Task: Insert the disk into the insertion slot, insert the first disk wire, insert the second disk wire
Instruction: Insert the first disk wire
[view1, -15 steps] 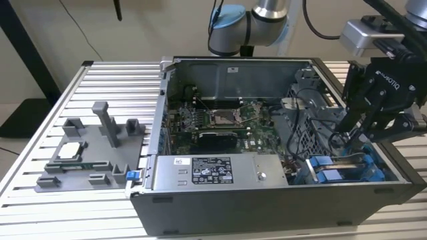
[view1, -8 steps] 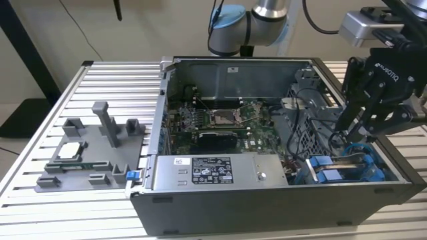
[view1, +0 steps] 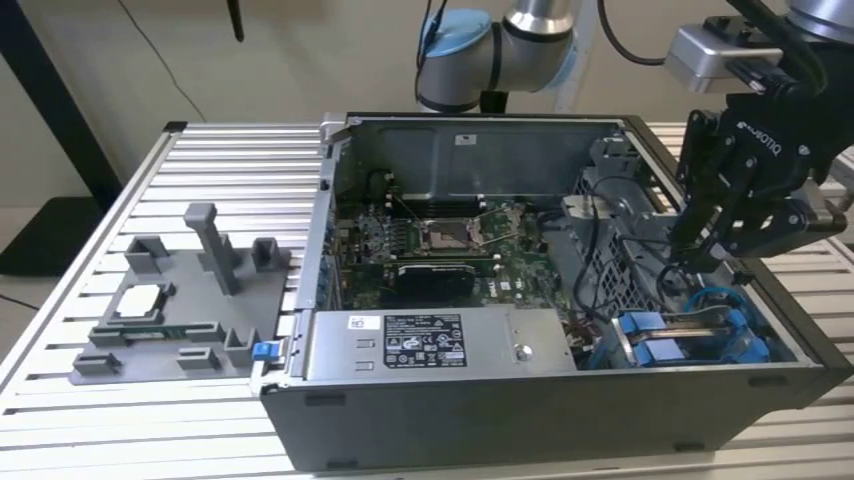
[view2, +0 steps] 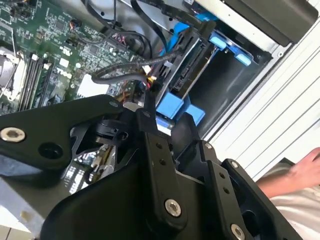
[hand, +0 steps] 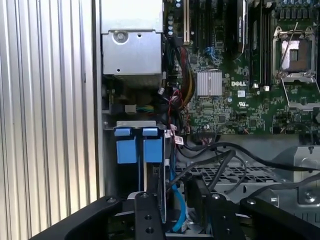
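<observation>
The disk (view2: 194, 60) sits in the insertion slot (hand: 131, 124) at the case's front corner on the exterior view's right, clipped in its blue carrier (view1: 654, 345). Its two blue tabs (hand: 139, 147) face up in the first wrist view. My black gripper (view1: 701, 250) hangs over the case, well above the disk's connector edge. In the second wrist view the gripper (view2: 165, 120) is above a black wire (view2: 120, 72) whose small plug (view2: 150, 81) lies at the disk's edge. A blue wire (hand: 175, 200) runs along the disk under the gripper (hand: 179, 210).
The silver power-supply box (view1: 441, 340) lies along the case's front wall. The motherboard (view1: 441, 240) fills the middle of the case. A grey parts tray (view1: 174, 300) stands on the slatted table on the exterior view's left. A person's hand (view2: 305, 170) rests outside the case.
</observation>
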